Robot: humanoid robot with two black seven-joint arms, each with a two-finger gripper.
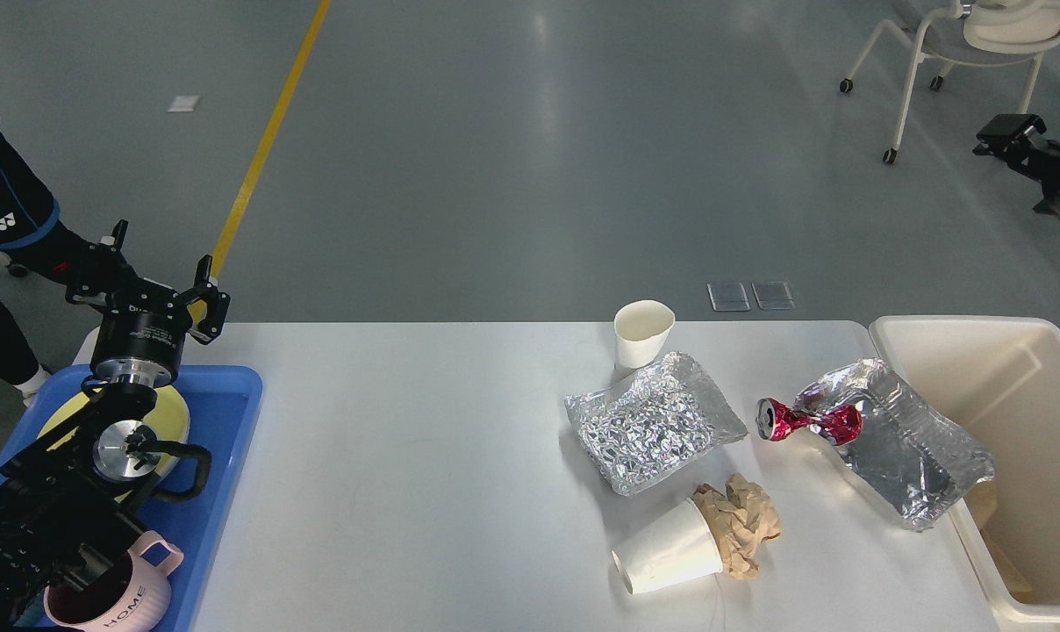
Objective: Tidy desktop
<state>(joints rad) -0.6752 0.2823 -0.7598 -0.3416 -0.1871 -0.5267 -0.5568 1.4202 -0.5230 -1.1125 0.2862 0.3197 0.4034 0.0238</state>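
The white desktop (425,456) carries litter on its right half. An upright paper cup (642,332) stands behind a crinkled silver foil bag (653,421). A crushed red can (808,421) lies against a second foil bag (898,443), which leans over the bin's rim. Near the front, a paper cup (668,557) lies on its side beside crumpled brown paper (741,522). My left gripper (155,274) hovers open and empty above the tray's far end. My right gripper (1004,136) is small and dark, high over the floor at the right edge.
A cream bin (951,338) stands against the desktop's right end. At the left, a blue tray (227,474) holds a yellow plate (177,411) and a pink mug (113,597). A wheeled chair (960,53) and a person's leg (8,211) are beyond the table.
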